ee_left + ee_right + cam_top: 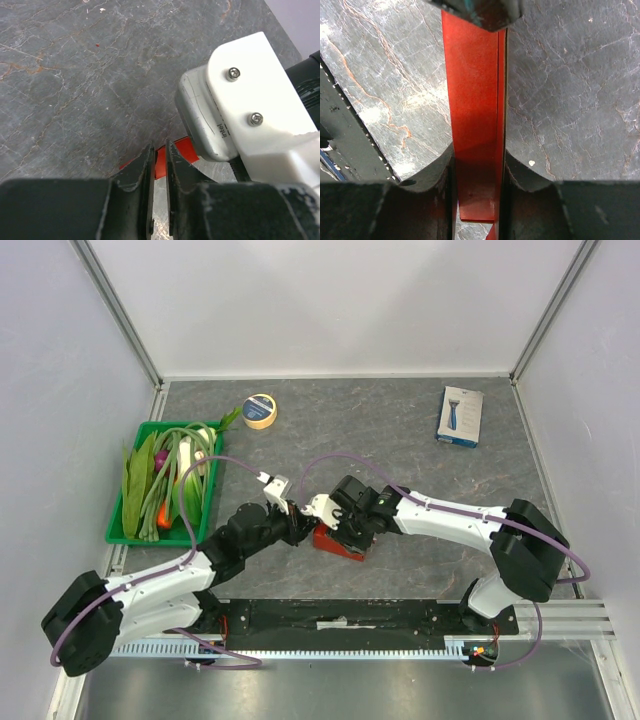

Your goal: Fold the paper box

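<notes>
- Clamping the paper box (472, 90) between its closed jaws, the right gripper (478, 160) likely steadies it at the middle of the table's (420, 450) near half.
- Left gripper (160, 152): jaws a slit apart at the box's edge, probably to crease a flap; can't tell if it grips.

Glossy red paper box (475, 125); grey veined table (400, 440); green tray (118, 530).

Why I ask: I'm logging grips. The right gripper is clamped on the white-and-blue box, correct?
Not quite. The right gripper is clamped on the red paper box, pinching it from both sides, as the right wrist view shows. The white-and-blue box lies well apart from it in the top view.
</notes>
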Action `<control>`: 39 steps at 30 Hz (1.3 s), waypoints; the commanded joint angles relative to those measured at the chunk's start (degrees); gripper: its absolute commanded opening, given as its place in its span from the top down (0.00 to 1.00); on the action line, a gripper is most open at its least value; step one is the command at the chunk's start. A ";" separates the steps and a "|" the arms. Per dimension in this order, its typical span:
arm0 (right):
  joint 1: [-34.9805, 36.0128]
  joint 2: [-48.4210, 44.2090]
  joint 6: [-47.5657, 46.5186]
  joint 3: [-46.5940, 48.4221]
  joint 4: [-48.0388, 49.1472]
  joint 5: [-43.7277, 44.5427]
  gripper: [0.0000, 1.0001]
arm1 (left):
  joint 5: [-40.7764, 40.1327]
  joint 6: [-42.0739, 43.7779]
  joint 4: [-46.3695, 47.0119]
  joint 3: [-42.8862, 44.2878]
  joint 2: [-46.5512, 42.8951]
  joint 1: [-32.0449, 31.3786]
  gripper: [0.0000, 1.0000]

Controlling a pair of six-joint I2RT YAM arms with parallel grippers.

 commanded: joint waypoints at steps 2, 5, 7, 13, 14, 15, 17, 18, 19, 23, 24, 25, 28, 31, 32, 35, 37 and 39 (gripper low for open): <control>-0.03 0.29 0.10 1.19 1.48 -0.52 0.72 | 0.47 3.78 -2.86 0.63 -1.32 -1.11 0.79; -0.03 0.55 0.10 1.19 1.48 -0.61 0.72 | 0.82 4.31 -2.33 0.63 -0.62 -1.11 0.75; -0.03 0.38 0.10 1.19 1.57 -0.61 0.72 | 0.82 4.39 -2.24 0.54 -0.18 -1.11 0.72; 0.06 0.37 0.01 1.10 1.48 -0.52 0.72 | 0.38 5.27 -2.59 0.45 -0.44 -1.11 0.76; -0.03 0.46 0.01 1.10 1.57 -0.43 0.72 | 0.21 5.10 -2.77 0.36 -0.18 -1.11 0.76; -0.03 0.55 0.01 1.19 1.57 -0.43 0.72 | 0.03 4.84 -3.03 0.45 -0.17 -1.11 0.78; -0.03 0.64 0.10 1.28 1.57 -0.70 0.72 | -0.06 4.05 -3.12 0.80 0.44 -1.12 0.87; -0.03 0.64 0.10 1.28 1.57 -0.87 0.72 | 0.03 2.65 -3.04 0.98 0.61 -1.11 0.90; -0.03 0.73 0.10 1.28 1.57 -1.05 0.72 | -0.67 1.68 -2.77 1.24 0.70 -1.46 0.92; -0.03 0.55 0.72 1.28 2.18 -1.40 0.71 | -3.05 -2.72 -2.68 2.73 3.16 -2.95 0.98; 0.06 0.46 0.89 1.28 2.36 -1.31 0.71 | -4.44 -3.59 -2.51 2.91 4.47 -3.48 0.98; -0.03 0.20 1.50 1.28 2.62 -1.23 0.71 | -6.19 -4.13 -2.68 3.09 5.01 -4.36 0.98; 0.06 -0.59 3.26 0.84 4.11 -0.79 0.69 | -9.10 -6.85 -3.82 3.35 5.80 -5.50 0.98; 0.06 -1.91 5.72 -0.21 6.49 -1.05 0.68 | -12.61 -6.77 -3.48 1.69 4.41 -7.17 0.98; -0.03 -2.52 6.16 -0.56 7.36 -1.14 0.68 | -13.41 -6.25 -2.60 0.99 3.61 -7.53 0.98; -0.03 -3.05 6.34 -1.09 7.81 -0.70 0.67 | -15.00 -4.57 -1.98 -1.65 0.62 -7.71 0.98; -0.03 -3.05 6.34 -1.18 7.72 -0.26 0.67 | -15.70 -4.13 -2.07 -2.88 -0.17 -7.88 0.98; -0.03 -2.96 6.26 -1.18 7.81 -0.35 0.67 | -15.88 -3.35 -1.02 -4.29 -0.70 -8.06 0.98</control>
